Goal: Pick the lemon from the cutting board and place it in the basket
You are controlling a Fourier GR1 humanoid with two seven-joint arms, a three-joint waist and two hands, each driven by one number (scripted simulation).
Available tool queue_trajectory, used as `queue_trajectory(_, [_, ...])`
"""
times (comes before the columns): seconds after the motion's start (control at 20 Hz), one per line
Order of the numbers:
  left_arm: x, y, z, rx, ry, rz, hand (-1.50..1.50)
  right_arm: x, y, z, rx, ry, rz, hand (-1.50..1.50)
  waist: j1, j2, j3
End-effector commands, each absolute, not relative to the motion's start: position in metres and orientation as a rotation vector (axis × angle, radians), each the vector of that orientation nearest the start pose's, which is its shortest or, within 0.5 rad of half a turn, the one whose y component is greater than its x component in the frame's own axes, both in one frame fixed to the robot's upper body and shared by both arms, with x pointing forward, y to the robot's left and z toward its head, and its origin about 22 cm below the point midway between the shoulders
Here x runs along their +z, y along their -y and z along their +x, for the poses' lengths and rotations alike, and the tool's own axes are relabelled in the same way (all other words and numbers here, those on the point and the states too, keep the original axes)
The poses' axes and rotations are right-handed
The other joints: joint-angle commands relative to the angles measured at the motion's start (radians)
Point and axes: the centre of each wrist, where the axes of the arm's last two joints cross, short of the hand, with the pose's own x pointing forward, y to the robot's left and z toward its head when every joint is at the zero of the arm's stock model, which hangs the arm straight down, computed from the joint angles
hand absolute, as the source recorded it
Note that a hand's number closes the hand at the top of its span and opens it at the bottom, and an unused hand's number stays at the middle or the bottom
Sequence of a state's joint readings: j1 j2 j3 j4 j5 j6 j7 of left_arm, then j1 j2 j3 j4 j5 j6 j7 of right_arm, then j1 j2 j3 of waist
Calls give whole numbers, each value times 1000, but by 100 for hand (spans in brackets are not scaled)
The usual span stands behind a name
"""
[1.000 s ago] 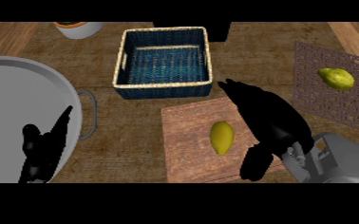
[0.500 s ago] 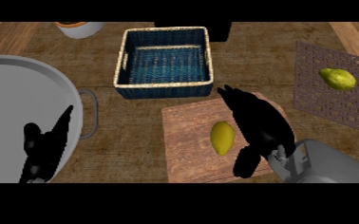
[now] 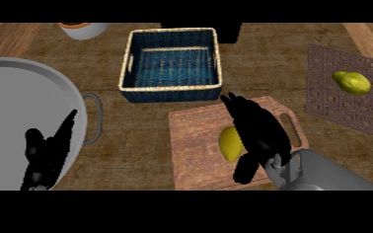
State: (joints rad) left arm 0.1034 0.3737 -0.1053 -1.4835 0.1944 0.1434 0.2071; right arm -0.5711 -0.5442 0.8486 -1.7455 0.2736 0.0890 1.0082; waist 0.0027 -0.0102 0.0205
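A yellow lemon [image 3: 229,143] lies on the wooden cutting board [image 3: 200,143] at the lower middle of the head view. My right hand [image 3: 256,131] hovers over the board right beside the lemon, its straight fingers pointing toward the basket and its edge covering the lemon's right side. The blue woven basket [image 3: 173,63] with a pale rim stands just beyond the board and holds nothing. My left hand [image 3: 45,153] rests open at the lower left, over the rim of a large grey pot.
A large grey pot [image 3: 29,103] with a side handle fills the left. A brown mat [image 3: 331,89] at the right carries a greenish-yellow fruit [image 3: 352,82]. A white and orange bowl [image 3: 84,29] and a dark object [image 3: 227,31] stand at the back.
My right hand has slid left across the board, from the lemon's right to right against it. The lemon, basket and left hand have stayed put.
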Motion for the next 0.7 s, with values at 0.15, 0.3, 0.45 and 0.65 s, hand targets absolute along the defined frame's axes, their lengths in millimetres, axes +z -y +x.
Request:
queue_trajectory(0.15, [-44,-297,195,-29,1017,153,0,90,123,255,1285,955,-681,-150,-1,11,-21])
queue_trajectory(0.3, [-37,-289,201,-45,1026,162,0,78,122,257,1308,884,-678,-150,-1,11,-20])
queue_trajectory(0.45, [-53,-294,203,-46,1019,173,0,85,104,260,1311,891,-676,-150,-3,13,-22])
queue_trajectory(0.65, [-36,-293,196,-35,1032,151,0,51,111,261,1295,876,-672,-150,9,12,-20])
